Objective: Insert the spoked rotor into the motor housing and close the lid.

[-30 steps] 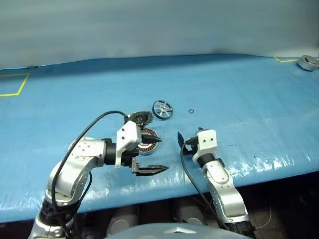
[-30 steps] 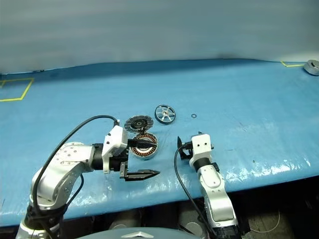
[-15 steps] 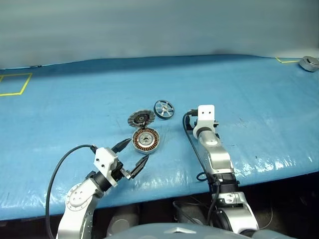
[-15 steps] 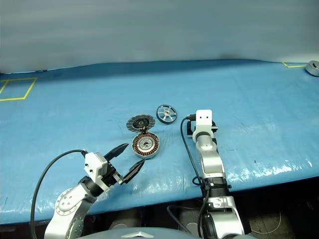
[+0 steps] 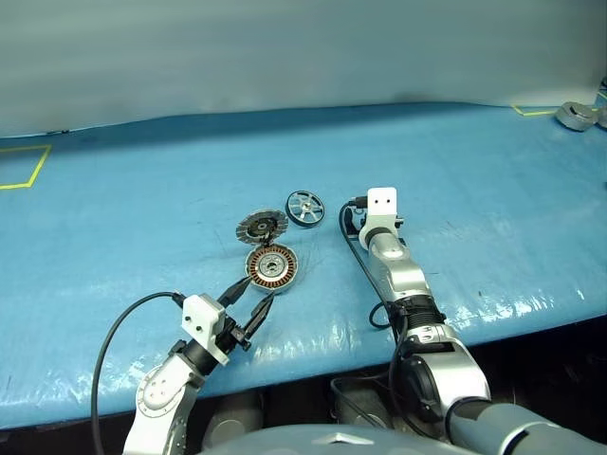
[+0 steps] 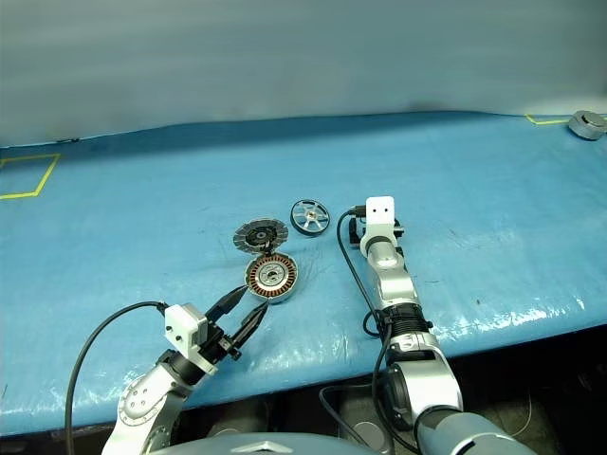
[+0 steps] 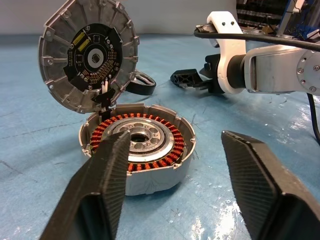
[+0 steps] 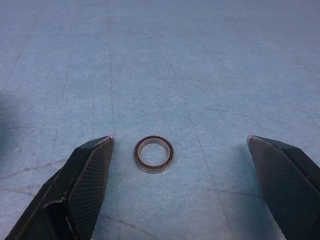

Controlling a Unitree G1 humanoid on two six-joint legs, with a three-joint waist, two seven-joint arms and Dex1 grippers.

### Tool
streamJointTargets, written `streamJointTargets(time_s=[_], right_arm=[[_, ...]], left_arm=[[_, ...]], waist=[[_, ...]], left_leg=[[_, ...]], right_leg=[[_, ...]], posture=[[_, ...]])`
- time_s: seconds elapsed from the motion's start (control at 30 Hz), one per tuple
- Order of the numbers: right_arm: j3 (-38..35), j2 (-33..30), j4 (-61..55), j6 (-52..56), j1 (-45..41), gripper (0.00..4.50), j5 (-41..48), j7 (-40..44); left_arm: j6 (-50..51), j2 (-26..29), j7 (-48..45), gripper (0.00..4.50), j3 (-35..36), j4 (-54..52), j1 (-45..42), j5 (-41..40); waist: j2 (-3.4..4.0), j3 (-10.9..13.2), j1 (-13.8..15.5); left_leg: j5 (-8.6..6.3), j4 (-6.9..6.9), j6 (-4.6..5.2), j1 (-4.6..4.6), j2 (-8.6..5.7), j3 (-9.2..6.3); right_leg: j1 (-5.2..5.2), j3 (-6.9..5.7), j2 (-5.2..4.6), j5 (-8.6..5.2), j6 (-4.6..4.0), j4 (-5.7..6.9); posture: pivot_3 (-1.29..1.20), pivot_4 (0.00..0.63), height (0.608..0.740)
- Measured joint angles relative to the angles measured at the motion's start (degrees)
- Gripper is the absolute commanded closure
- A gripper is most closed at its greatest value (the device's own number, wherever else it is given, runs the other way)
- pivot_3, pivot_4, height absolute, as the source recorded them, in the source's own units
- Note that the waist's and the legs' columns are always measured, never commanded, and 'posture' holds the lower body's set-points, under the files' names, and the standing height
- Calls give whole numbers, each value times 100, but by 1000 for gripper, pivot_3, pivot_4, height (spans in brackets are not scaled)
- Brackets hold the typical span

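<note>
Rotor, spoked and dark-rimmed, lies on the blue table, just beyond the motor housing — copper windings exposed, its ribbed lid standing tilted open behind. Left gripper faces the housing, fingers apart and empty. Right gripper — spread wide — straddles a small ring. No legible writing.

silver motor housing, copper-orange windings
</note>
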Motion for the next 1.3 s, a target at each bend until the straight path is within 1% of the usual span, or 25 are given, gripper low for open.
streamJointTargets(time_s=[0.1,0.17,0.23,0.33,0.4,0.5,0.53,0.67,0.77,0.87,0.93,1.03,1.1,1.13,1.17,1.3], right_arm=[[-7,0,319,-168,-135,0,58,67],[-2,3,477,-261,-203,370,70,98],[25,19,630,-354,-261,896,70,135],[102,42,812,-481,-299,1902,48,186],[152,63,851,-531,-302,2475,29,186],[266,85,870,-605,-276,3534,-50,188],[284,93,869,-610,-267,3801,-76,181],[316,132,600,-606,-38,3841,-98,167],[424,150,-20,-515,456,3841,-156,169],[595,162,-1225,-134,1286,3841,-238,205],[773,151,-2243,255,1905,3841,-284,333],[1200,-140,-3818,764,2961,3841,-289,811],[1472,-443,-4612,1031,3461,3841,-193,1271],[1607,-643,-4973,1152,3632,3841,-144,1515],[1754,-819,-5304,1257,3731,3841,-88,1741],[2079,-1171,-6285,1515,3697,3841,121,2376]], left_arm=[[-98,31,72,3963,-9,67,-21,10],[-139,39,131,4500,-8,169,-47,20],[-203,40,189,4500,-8,234,-55,30],[-278,38,305,4500,-7,273,-64,33],[-321,39,337,4500,-6,307,-66,33],[-341,62,377,4500,-13,381,-79,33],[-346,76,383,4500,-13,398,-83,32],[-424,114,410,4500,-18,441,-97,32],[-497,127,429,4500,-20,444,-138,68],[-578,133,425,4500,-44,479,-153,99],[-670,131,427,4500,-64,563,-176,110],[-772,108,423,4500,-78,665,-183,109],[-878,99,412,4500,-84,702,-197,90],[-942,98,399,4500,-98,718,-221,77],[-976,101,378,4500,-113,736,-244,59],[-1084,128,289,4500,-140,896,-251,17]], waist=[[-1,-1,-36],[-1,-1,-65],[-2,-2,-77],[-4,-3,-75],[-5,-4,-72],[-8,-6,-68],[-9,-8,-65],[-23,-22,-32],[-16,-43,1],[-4,-81,59],[-2,-88,81],[5,-83,126],[13,-75,128],[20,-70,122],[28,-65,113],[27,-53,117]], left_leg=[[0,0,1,14,1,2],[-1,-1,1,26,2,3],[-1,-3,1,37,3,1],[-1,-12,1,57,3,-1],[-1,-15,1,58,4,-2],[-1,-19,1,58,4,-3],[-1,-21,1,58,4,-4],[-2,-34,0,58,3,-13],[-4,-56,1,57,6,-32],[-17,-74,7,49,5,-42],[-26,-81,8,43,1,-45],[-43,-85,11,28,-2,-53],[-48,-82,11,10,-3,-52],[-48,-75,11,-14,-3,-49],[-48,-65,10,-36,-3,-49],[-49,-56,10,-41,-1,-59]], right_leg=[[12,6,1,-1,0,0],[24,8,1,-2,0,0],[33,8,3,-4,-2,0],[52,8,1,-7,-5,-5],[52,8,1,-8,-5,-6],[52,7,1,-8,-6,-10],[52,6,1,-9,-7,-10],[54,0,-1,-12,-7,-24],[61,-18,1,-12,-7,-61],[63,-25,-3,-17,-1,-84],[60,-28,-10,-25,8,-88],[49,-34,-16,-46,30,-91],[31,-33,-16,-47,37,-91],[4,-31,-17,-45,39,-89],[-17,-33,-14,-40,45,-86],[-14,-45,-15,-39,47,-85]], posture=[[0,150,740],[0,150,740],[0,150,740],[0,150,740],[0,150,740],[0,150,740],[0,150,740],[0,150,740],[0,150,740],[0,150,740],[0,150,740],[0,150,740],[0,150,740],[0,150,740],[0,150,740],[0,150,740]])
